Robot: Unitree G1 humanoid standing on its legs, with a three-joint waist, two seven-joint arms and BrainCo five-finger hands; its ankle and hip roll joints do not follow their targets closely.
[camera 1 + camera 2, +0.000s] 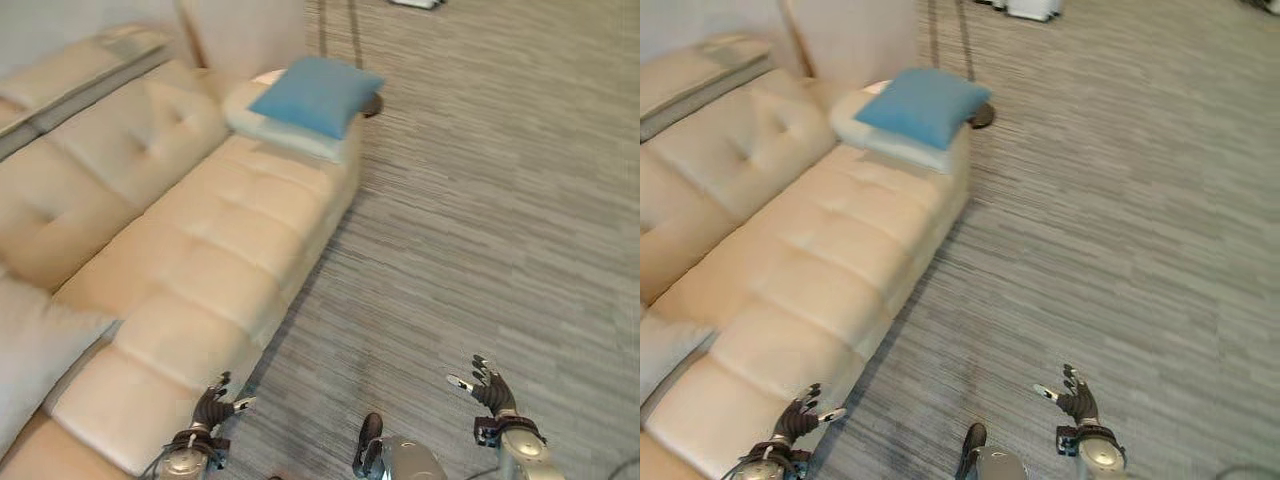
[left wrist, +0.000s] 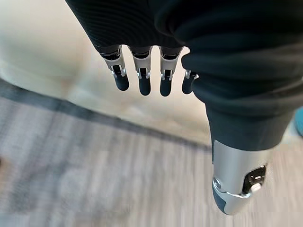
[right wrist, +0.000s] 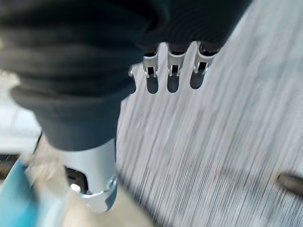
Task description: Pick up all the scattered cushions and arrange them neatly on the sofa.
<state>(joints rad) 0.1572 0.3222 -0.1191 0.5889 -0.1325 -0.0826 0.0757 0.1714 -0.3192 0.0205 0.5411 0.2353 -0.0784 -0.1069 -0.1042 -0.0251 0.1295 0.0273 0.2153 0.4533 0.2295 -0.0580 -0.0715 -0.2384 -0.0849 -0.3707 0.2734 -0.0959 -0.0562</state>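
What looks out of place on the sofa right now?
The blue cushion sits skewed on a white cushion at the sofa's far end, one corner overhanging. Both hands are open and empty.

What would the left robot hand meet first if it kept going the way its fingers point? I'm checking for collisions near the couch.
Probably the sofa: the left robot hand hangs open beside the seat's front edge, fingers aimed at the cushioning. Depth is unclear, so it might skim the grey carpet first.

blue cushion (image 1: 316, 94) | atop pale cushion (image 1: 282, 133) (stacked) | sofa's (image 1: 210, 260) far end
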